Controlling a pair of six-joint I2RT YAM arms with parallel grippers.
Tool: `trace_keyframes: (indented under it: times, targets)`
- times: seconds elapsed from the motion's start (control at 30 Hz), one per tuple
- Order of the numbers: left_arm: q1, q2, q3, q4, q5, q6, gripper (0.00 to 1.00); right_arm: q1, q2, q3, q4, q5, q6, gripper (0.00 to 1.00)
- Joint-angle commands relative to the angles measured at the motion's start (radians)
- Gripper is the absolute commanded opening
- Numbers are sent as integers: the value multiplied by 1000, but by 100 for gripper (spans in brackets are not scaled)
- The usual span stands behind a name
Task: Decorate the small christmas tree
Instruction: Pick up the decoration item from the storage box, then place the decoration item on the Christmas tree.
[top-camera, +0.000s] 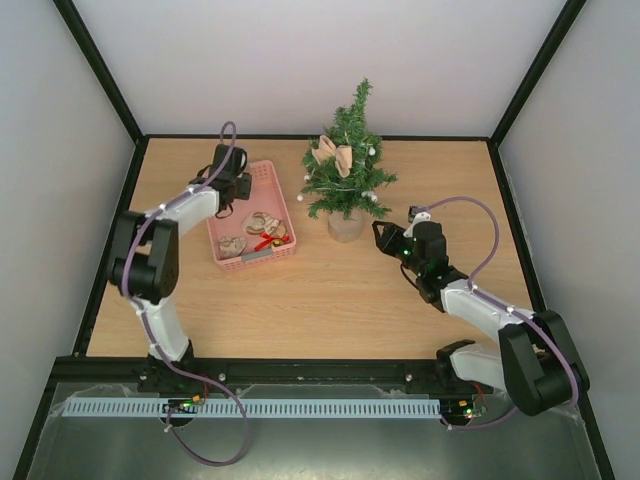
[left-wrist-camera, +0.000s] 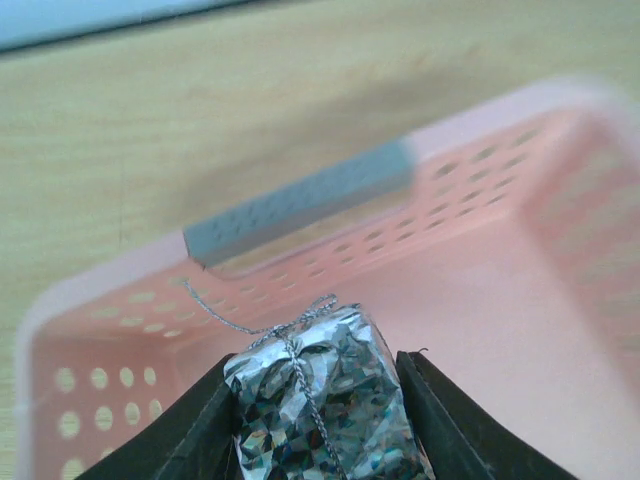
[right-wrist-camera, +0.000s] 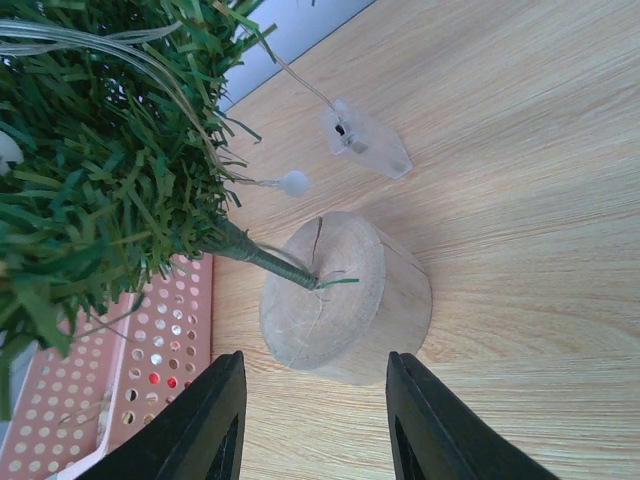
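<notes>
The left gripper (left-wrist-camera: 320, 425) was clenched on a silver foil parcel (left-wrist-camera: 312, 380) tied with silver thread, its lower end cut off by the frame edge. Beyond it lay the pink basket (left-wrist-camera: 480, 190), its rim blurred. The right gripper (right-wrist-camera: 320, 420) was released, fingers apart, just near and right of the wooden stump base (right-wrist-camera: 340, 300) of the small christmas tree (right-wrist-camera: 100, 170). The tree stood right of the basket, its top cut off in the wrist view. Trinkets (top-camera: 262, 228) in the basket's near end were too small to name.

Left gripper (left-wrist-camera: 316, 362) clamping silver parcel (left-wrist-camera: 310, 405); right gripper (right-wrist-camera: 315, 358) spread.
</notes>
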Motion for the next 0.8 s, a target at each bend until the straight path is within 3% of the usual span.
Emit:
trace_keyframes:
  times: [0.0,0.27,0.77]
  targets:
    - [-52,-185,-36,6,118,-59,40,-3,-47,9,-22,17,-25,38]
    - [-114,-351,-70,33,364,-137,41,-3,-98,12,-65,25,-41,39]
    - [-189,-552,-194,86,586,-201,42,-3,-198,40,-179,25,-70,44]
